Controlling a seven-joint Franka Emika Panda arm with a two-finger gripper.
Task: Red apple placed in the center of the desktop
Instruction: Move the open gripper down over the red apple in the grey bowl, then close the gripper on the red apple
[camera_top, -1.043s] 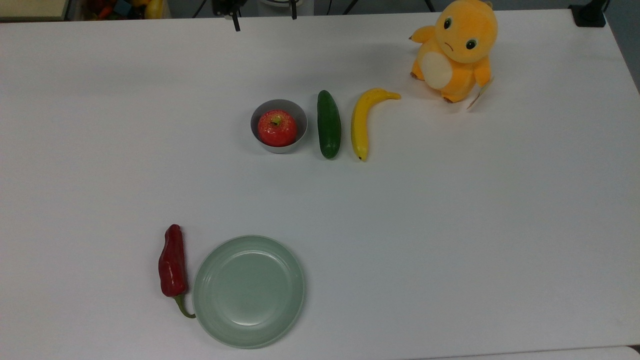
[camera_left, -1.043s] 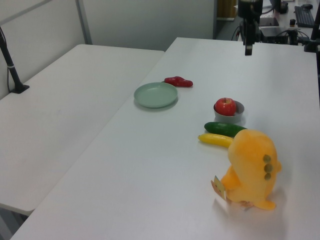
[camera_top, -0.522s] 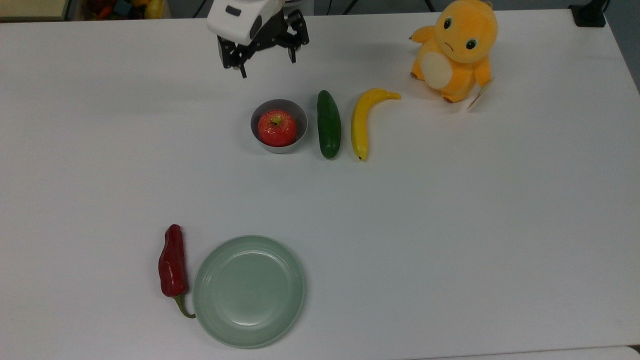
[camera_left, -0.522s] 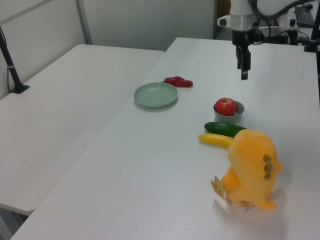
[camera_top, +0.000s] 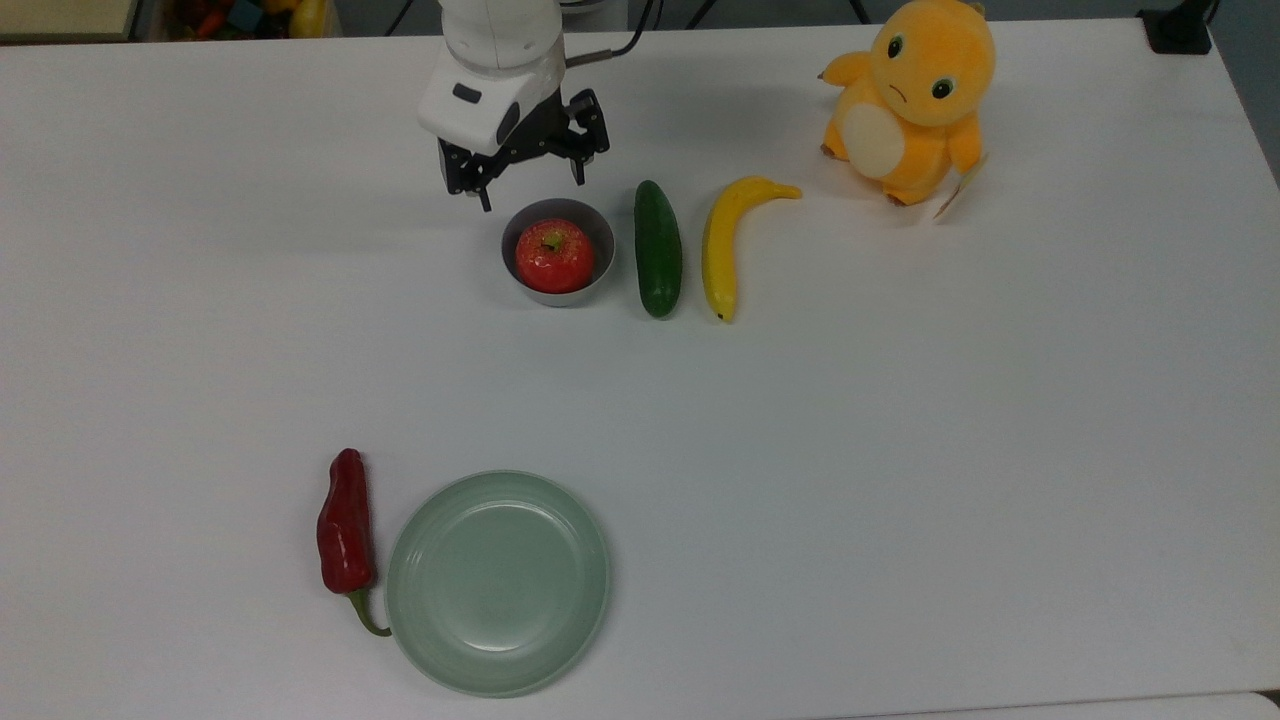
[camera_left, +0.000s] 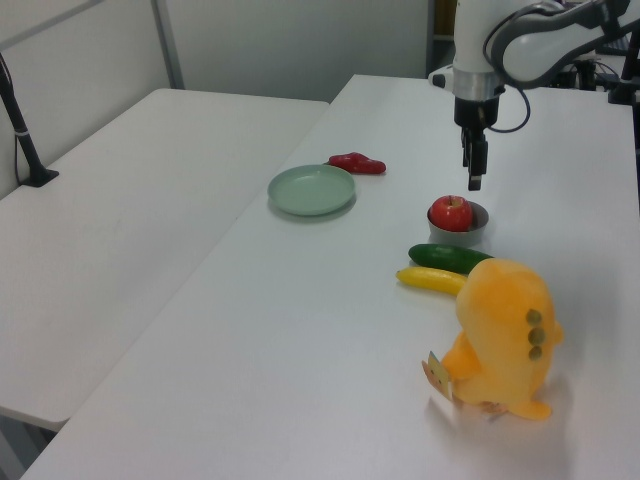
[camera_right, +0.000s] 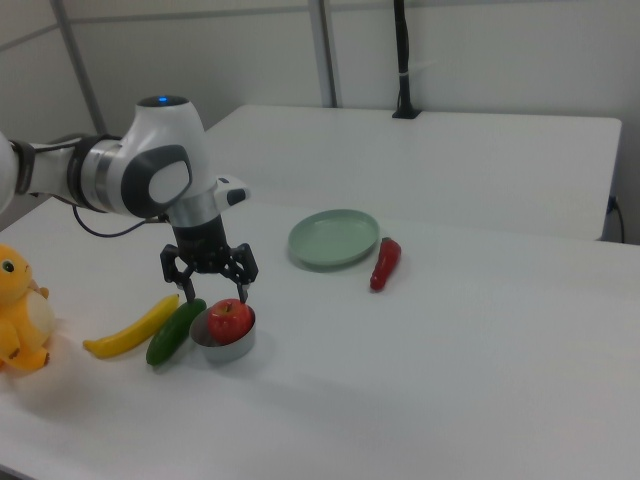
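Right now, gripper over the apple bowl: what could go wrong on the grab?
The red apple nearly fills the small grey bowl, so the open gripper may catch the rim or lift the bowl with it. The cucumber lies close beside the bowl; a nudged bowl could roll it.

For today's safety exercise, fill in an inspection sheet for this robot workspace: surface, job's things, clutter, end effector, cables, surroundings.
Surface: white desktop, bare in the middle.
Job's things: apple sits in a small grey bowl, not yet moved.
Clutter: cucumber and banana side by side on the top view's right of the bowl; orange plush beyond them; chili beside a green plate, its stem at the rim.
End effector: end effector open, empty, above the bowl's far edge in the top view.
Cables: one black cable runs off the arm.
Surroundings: a second white table next to the desktop, a black post clamped to it.
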